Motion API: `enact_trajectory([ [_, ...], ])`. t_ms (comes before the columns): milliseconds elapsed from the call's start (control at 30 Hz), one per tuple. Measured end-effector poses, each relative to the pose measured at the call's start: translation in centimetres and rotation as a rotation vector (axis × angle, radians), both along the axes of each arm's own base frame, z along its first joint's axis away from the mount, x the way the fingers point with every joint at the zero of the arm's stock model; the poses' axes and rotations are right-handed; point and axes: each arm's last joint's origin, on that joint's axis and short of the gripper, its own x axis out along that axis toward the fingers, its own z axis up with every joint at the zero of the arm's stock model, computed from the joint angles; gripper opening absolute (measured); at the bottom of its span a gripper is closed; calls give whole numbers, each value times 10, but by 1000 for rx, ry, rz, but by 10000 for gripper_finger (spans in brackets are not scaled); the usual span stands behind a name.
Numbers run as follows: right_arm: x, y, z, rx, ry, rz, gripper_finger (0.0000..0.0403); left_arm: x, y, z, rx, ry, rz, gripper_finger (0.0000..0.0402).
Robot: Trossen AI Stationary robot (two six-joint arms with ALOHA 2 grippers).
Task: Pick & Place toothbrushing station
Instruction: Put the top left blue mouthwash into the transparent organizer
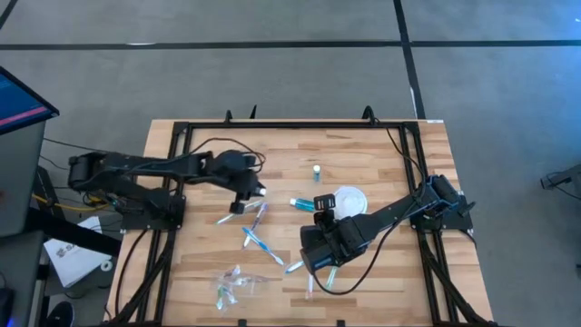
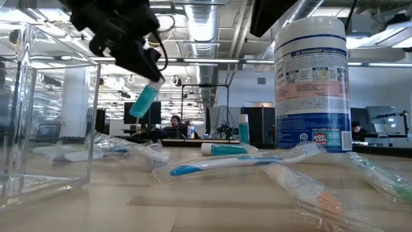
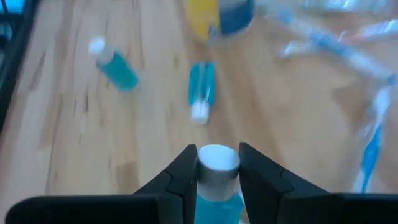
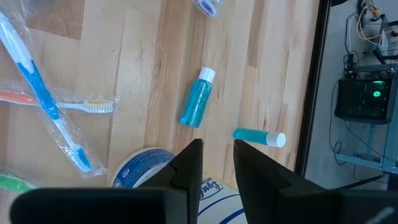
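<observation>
My left gripper [image 1: 243, 200] hangs over the table's left middle, shut on a small blue bottle with a white cap [image 3: 216, 180], which also shows in the low view [image 2: 145, 102]. Two more blue bottles [image 4: 198, 102] [image 4: 260, 137] lie on the wood beside a wipes canister [image 1: 350, 200]. Wrapped toothbrushes [image 1: 260, 242] [image 4: 45, 99] lie flat at the table's middle, one with a blue handle close in the low view [image 2: 222, 165]. My right gripper [image 4: 217, 163] hovers above the toothbrushes right of centre [image 1: 320, 265], its fingers a little apart with nothing between them. My left gripper pinches the bottle between its two fingers, one on each side of the white cap [image 3: 217, 175]. The fingers slant down from the table's left. The bottle is lifted clear and hangs tilted, its blue body [image 2: 143, 106] below the gripper.
A clear plastic box [image 2: 45, 109] stands close to the low camera. A crinkly clear bag with greenish items [image 1: 232, 286] lies near the front edge. The tall white wipes canister [image 2: 311, 84] stands right of centre. Black frame rails [image 1: 300, 125] border the table.
</observation>
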Motion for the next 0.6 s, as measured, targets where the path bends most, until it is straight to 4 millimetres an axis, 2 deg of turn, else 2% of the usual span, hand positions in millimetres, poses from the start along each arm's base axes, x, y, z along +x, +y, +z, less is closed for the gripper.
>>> enact_trajectory([
  [367, 0, 0, 0, 1, -3, 2, 82, -35, -29, -14, -155, -178, -28, 86],
  [600, 2, 1, 0, 8, -19, 6, 82, -43, -46, -27, -271, -241, -41, 86],
])
